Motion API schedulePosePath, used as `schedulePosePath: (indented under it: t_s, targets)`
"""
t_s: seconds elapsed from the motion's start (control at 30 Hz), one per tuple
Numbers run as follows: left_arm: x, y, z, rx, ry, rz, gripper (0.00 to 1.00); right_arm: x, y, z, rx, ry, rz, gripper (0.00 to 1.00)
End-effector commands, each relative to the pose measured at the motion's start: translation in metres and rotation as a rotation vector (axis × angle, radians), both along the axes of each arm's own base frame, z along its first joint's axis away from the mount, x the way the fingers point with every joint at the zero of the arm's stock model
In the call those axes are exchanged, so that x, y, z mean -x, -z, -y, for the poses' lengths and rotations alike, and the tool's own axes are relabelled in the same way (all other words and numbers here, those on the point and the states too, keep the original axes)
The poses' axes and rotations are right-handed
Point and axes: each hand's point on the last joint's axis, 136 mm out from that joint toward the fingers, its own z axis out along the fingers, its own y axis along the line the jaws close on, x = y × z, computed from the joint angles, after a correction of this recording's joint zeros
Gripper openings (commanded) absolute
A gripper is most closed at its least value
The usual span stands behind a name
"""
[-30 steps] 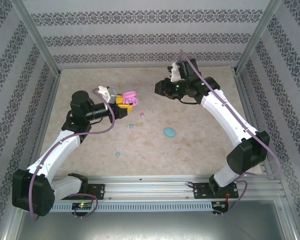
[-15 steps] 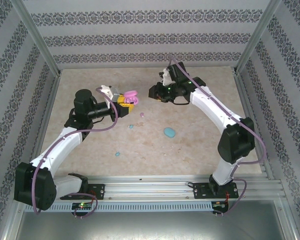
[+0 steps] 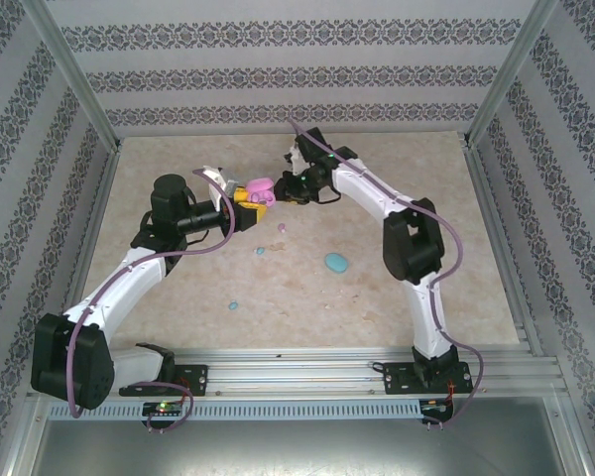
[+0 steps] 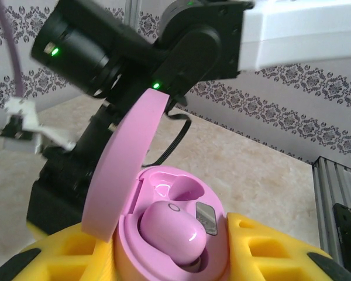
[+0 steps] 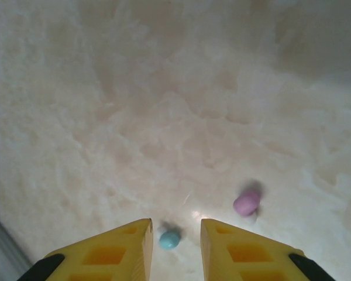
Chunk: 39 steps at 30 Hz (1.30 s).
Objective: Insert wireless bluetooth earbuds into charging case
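Earbuds (image 3: pixel 261 250) not yet housed lie loose on the table (image 3: pixel 407 307), on the near side of the pink case (image 3: pixel 259 185). The left arm (image 3: pixel 129 283) holds that case up off the table. The right arm (image 3: pixel 377 203) stretches across from the case's right, and its jaws end just beside the case. A blue case (image 3: pixel 335 263) lies on the table, well apart from the pink case, to its near right. The pink case's lid (image 4: pixel 126 158) stands raised. One pink bud (image 4: pixel 169 231) sits in a well, and the well beside it looks empty. A loose pink bud (image 5: pixel 247 202) and a blue bud (image 5: pixel 169 238) lie on the table near the pink case. A second blue bud (image 3: pixel 232 305) lies farther off, toward the table's near edge.

As I judge the risks, the right arm crowds the raised lid and could knock it shut. It could also twist the case in its grip and shake the seated bud out. The loose buds are small and rounded, so an off-centre pinch would likely squirt one away.

The left jaws are clamped on the pink case's base, one on either side. The right jaws stand a narrow gap apart with nothing between them. I cannot tell whether they touch the lid.
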Motion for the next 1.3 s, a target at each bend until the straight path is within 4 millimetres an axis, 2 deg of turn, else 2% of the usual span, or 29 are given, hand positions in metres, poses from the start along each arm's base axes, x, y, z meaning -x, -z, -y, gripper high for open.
schedulePosePath:
  t_s: [0.0, 0.27, 0.43, 0.83, 1.27]
  targets:
    - [0.003, 0.001, 0.001, 0.008, -0.004, -0.025, 0.0, 0.009, 0.018, 0.0, 0.117, -0.052, -0.017, 0.27]
    - [0.004, 0.006, -0.001, 0.004, -0.017, -0.038, 0.0, 0.033, 0.054, -0.007, 0.287, -0.063, -0.103, 0.31]
    - [0.006, 0.008, -0.002, -0.001, -0.017, -0.041, 0.0, 0.035, 0.07, -0.009, 0.355, -0.064, -0.11, 0.31]
    - [0.013, 0.012, -0.005, -0.016, -0.022, -0.039, 0.0, 0.027, 0.081, -0.002, 0.451, -0.059, -0.078, 0.31]
    - [0.015, 0.012, -0.005, -0.021, -0.02, -0.033, 0.0, 0.027, 0.095, -0.003, 0.488, -0.07, -0.083, 0.3]
